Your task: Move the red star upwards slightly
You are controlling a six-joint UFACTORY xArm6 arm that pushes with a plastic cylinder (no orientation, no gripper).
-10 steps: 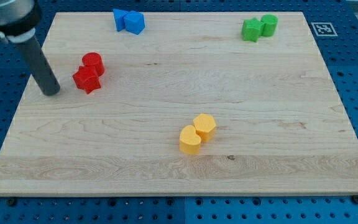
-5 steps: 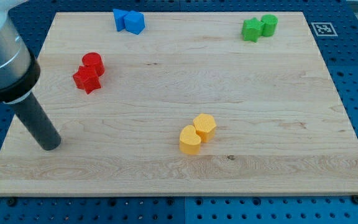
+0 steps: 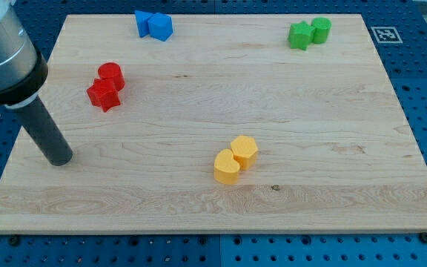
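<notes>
The red star (image 3: 103, 95) lies on the wooden board (image 3: 213, 178) at the view's upper left. A red cylinder (image 3: 111, 75) touches it just above and to the right. My tip (image 3: 59, 159) rests on the board near the left edge. It is below and to the left of the red star, apart from it, touching no block.
Two blue blocks (image 3: 153, 25) sit together at the top edge. A green star (image 3: 299, 35) and green cylinder (image 3: 321, 30) sit at the top right. Two yellow blocks (image 3: 236, 158) touch each other below the middle. A fiducial tag (image 3: 385, 34) lies off the board's top right corner.
My tip went from beside the red star's left down toward the view's bottom, then came back up slightly. No block has moved.
</notes>
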